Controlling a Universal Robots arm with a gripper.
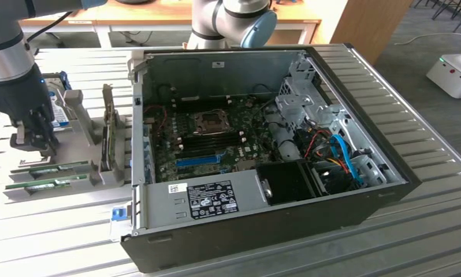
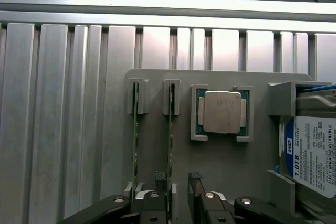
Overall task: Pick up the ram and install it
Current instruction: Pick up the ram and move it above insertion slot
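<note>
Wrist view: open end effector (image 2: 178,178) over the ram (image 2: 170,135).
Its fingers (image 2: 195,177) straddle the ram, which stands on edge in a grey holder (image 2: 152,140) beside a second stick (image 2: 135,140).

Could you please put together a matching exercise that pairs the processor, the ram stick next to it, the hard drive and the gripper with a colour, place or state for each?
Things:
1. processor
2. ram stick beside the processor
3. hard drive
4. gripper

Descriptions:
A. open, above the grey holder
B. carries a blue and white label
C. green, standing on edge in a slot
D. silver, lying flat between grey brackets

Pairs: 1-D, 2-C, 3-B, 4-A
</note>
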